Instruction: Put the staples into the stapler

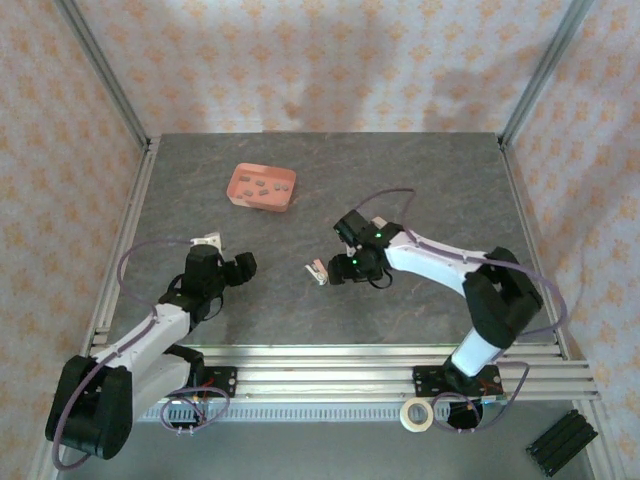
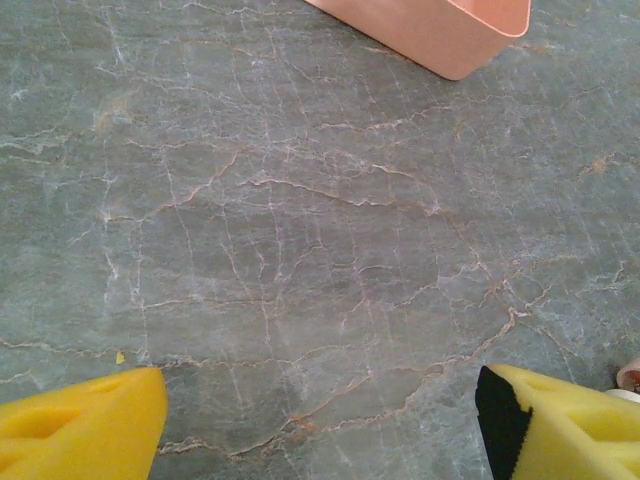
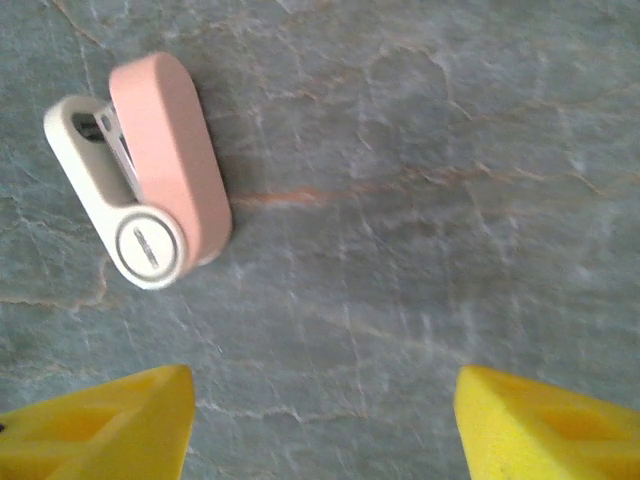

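Right pincer [image 3: 320,425] spread wide above the desk [image 1: 420,190], nothing between its yellow tips; left pincer [image 2: 320,430] likewise spread and empty.
From the right wrist I see the stapler [image 3: 140,190] lying on its side, pink shell over white base, up and left of the tips and apart from them. The staples [image 1: 262,186] sit in the salmon tray [image 1: 236,188] at the far left-centre of the desk, well away from both arms; from overhead they are only small dark specks, about six or seven of them. On the left wrist camera the tray is cut off by the top edge and its wall hides the contents. A pale sliver at that view's right edge may be the stapler.
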`<state>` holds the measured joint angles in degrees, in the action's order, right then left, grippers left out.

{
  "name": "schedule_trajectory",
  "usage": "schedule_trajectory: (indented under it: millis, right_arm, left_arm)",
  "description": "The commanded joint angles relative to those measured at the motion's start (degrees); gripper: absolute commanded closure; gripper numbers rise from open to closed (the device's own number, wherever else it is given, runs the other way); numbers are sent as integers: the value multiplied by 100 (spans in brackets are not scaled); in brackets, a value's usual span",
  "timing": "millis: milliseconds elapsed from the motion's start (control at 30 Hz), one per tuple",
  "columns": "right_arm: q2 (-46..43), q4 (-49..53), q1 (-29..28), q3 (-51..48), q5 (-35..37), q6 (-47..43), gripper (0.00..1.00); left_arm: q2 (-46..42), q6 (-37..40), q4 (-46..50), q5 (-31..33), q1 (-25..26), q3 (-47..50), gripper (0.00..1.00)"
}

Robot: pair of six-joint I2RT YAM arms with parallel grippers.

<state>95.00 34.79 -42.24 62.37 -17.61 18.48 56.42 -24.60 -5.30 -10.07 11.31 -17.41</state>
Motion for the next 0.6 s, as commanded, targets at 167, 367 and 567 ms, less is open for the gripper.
schedule_trajectory:
  millis: [167, 367, 567]
  right_arm:
    - [758, 81, 23, 756, -23, -149, 41]
    - [1040, 53, 31, 1081, -349, -181, 45]
    - [1180, 15, 15, 1261, -555, -235, 43]
  left_arm:
    - [27, -77, -242, 114, 20, 53, 19]
    - [-26, -235, -502, 141, 27, 217, 19]
    - [74, -291, -633, 40, 25, 273, 19]
